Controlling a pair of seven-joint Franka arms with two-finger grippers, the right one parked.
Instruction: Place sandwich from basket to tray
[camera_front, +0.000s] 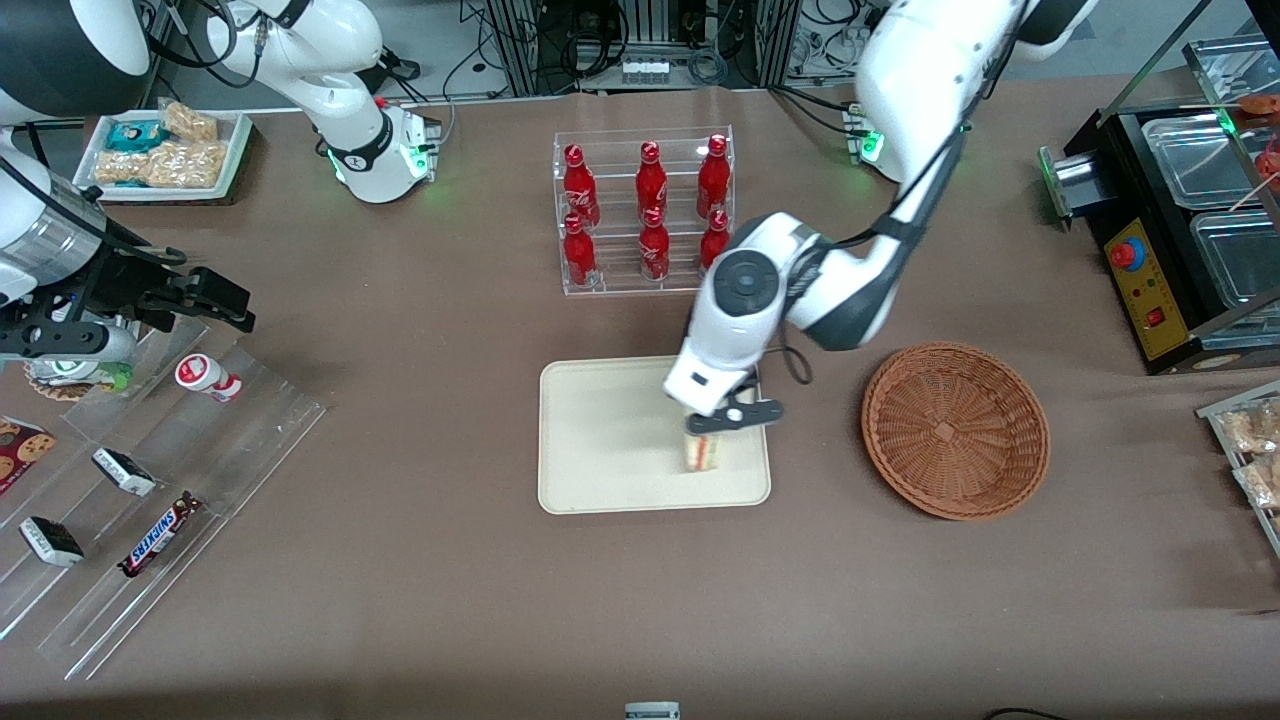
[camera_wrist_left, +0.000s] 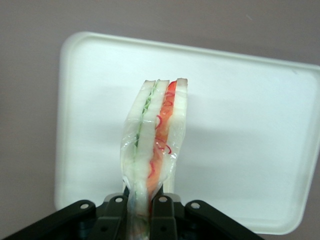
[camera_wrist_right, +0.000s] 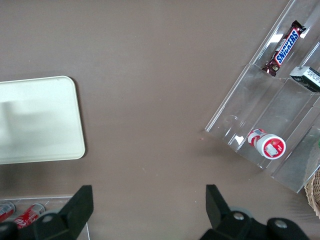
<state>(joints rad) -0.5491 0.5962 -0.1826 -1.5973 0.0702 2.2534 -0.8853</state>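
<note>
Brown cloth covers the table (camera_front: 420, 600) where we work, and our gripper (camera_front: 722, 420) hangs over the tray (camera_front: 600, 440), near the tray edge closest to the basket (camera_front: 955, 430). Its jaws are clamped on the sandwich (camera_wrist_left: 152, 145), pinching one end of the clear wrap; that end is hidden between the fingers (camera_wrist_left: 116, 220), so we cannot make out how deep the hold goes. Red and green filling shows along the cut edge, above the tray's pale floor. From the front, our arm covers most of the sandwich and we cannot tell whether it touches the tray. Just beside the tray, toward our working arm's end of the table, the basket sits with nothing in it. Farther from the front camera, a clear rack holds red bottles (camera_front: 650, 210) with white script too small to read. Toward the parked arm's end, a bar (camera_front: 158, 535) reading SNICKERS lies on clear stepped shelves
</note>
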